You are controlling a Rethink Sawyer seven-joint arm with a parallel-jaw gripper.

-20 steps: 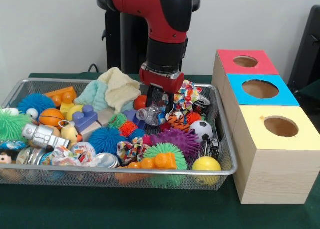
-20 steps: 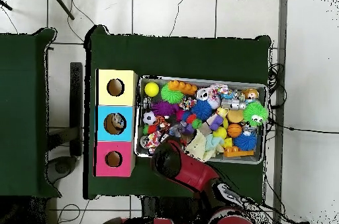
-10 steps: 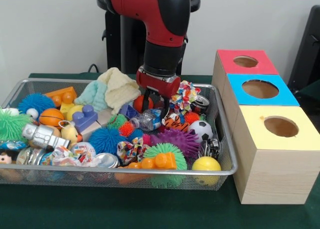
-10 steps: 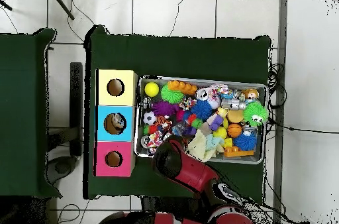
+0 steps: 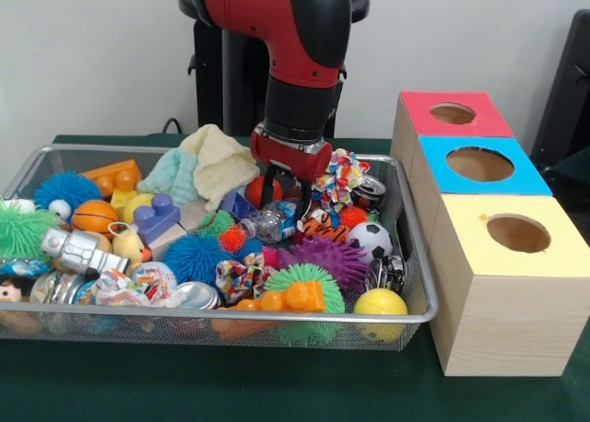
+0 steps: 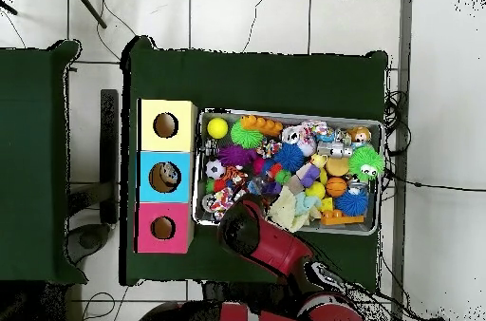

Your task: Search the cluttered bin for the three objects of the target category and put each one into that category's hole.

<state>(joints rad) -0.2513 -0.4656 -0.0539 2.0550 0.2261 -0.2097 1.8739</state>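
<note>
One red arm stands upright over the wire bin (image 5: pixel 410 256), its pincer (image 5: pixel 285 188) spread above a crumpled clear bottle (image 5: pixel 267 225).

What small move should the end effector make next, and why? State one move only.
Probably shift slightly toward the crumpled clear bottle and lower onto it. The end effector hangs open and empty just above the clutter in the wire bin, and the bottle lies loose on top, just below it and a little to one side, with no toy covering it.

Green-clothed table (image 5: pixel 111 385) under wire bin (image 5: pixel 277 328) and three-holed wooden box (image 5: pixel 498 321).
</note>
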